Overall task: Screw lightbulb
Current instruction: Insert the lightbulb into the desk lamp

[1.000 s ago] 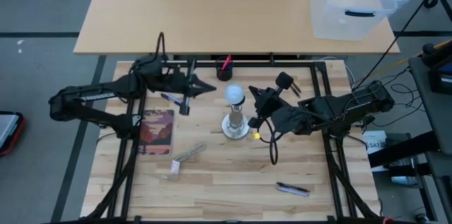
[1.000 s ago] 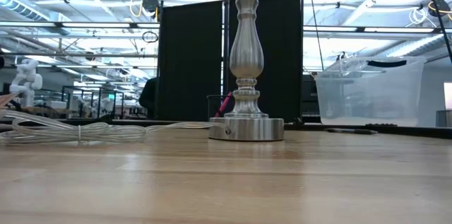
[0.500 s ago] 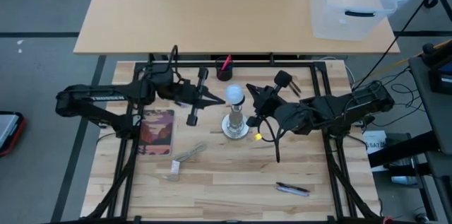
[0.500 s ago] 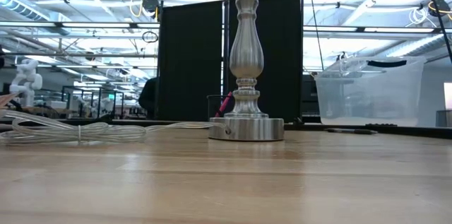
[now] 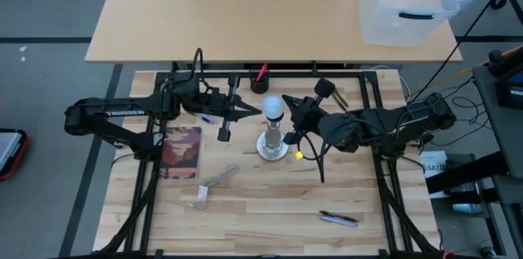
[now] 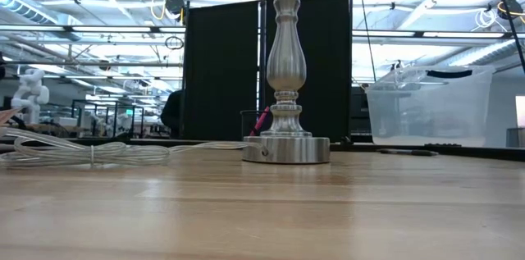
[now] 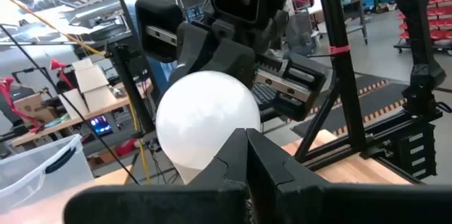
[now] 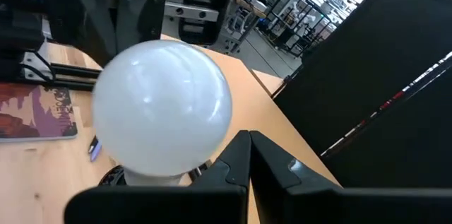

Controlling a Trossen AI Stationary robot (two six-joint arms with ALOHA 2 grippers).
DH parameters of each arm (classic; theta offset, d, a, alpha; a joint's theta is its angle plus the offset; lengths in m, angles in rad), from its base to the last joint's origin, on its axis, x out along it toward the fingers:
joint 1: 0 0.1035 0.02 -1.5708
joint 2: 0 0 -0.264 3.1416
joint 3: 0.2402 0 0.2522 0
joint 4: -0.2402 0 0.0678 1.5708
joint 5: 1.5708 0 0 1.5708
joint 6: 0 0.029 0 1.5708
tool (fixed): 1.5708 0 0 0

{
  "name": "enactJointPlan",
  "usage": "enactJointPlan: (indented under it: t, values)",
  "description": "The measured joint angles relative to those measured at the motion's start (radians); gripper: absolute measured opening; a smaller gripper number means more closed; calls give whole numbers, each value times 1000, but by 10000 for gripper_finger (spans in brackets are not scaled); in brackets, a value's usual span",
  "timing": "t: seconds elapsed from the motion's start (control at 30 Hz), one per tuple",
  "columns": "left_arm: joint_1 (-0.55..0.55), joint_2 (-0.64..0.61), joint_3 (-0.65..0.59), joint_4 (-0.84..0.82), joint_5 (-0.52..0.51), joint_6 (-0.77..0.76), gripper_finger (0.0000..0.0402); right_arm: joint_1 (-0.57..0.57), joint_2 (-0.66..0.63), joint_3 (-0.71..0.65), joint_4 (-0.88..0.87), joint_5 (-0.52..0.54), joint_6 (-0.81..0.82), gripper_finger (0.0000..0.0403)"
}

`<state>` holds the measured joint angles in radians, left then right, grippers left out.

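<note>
The frosted white lightbulb [image 5: 271, 109] sits upright on top of the silvery socket stand [image 5: 272, 146], whose disc foot rests on the table. The low view shows only the stand [image 6: 285, 63]. My left gripper [image 5: 258, 112] is shut, and its tips reach level to the globe's left side [image 7: 205, 121]. My right gripper [image 5: 286, 102] is also shut, with its tips at the globe's right, far side [image 8: 162, 107]. The bulb's screw base is hidden. My left gripper lays its shut fingertips [image 7: 244, 146] against the left side of the bulb's globe [image 7: 226, 128], coming level from the table's left. The bulb stays upright on the stand. My right gripper's shut tips [image 8: 244, 150] stand at the globe's right edge [image 8: 224, 121], level from the right; whether they touch it I cannot tell.
A book [image 5: 181, 151] and a coiled clear cable [image 5: 214, 179] lie left of the stand. A pen [image 5: 337, 219] lies near the front right, and a dark cup with a red pen [image 5: 260, 83] stands at the far edge. A clear bin [image 5: 409, 6] sits on the farther table.
My left gripper has moved toward the table's right, from short of the bulb up to the globe's left side, and has stayed shut. The bulb and the stand have stayed where they were.
</note>
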<state>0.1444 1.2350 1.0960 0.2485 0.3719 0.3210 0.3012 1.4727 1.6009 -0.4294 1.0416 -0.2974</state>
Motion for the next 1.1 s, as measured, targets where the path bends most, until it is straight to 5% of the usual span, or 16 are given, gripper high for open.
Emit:
enactJointPlan:
  t: [1.1]
  values:
    - [18, 21, 0, 47, -69, -53, 0, -1, -2, 0, -59, -11, 85, 0]
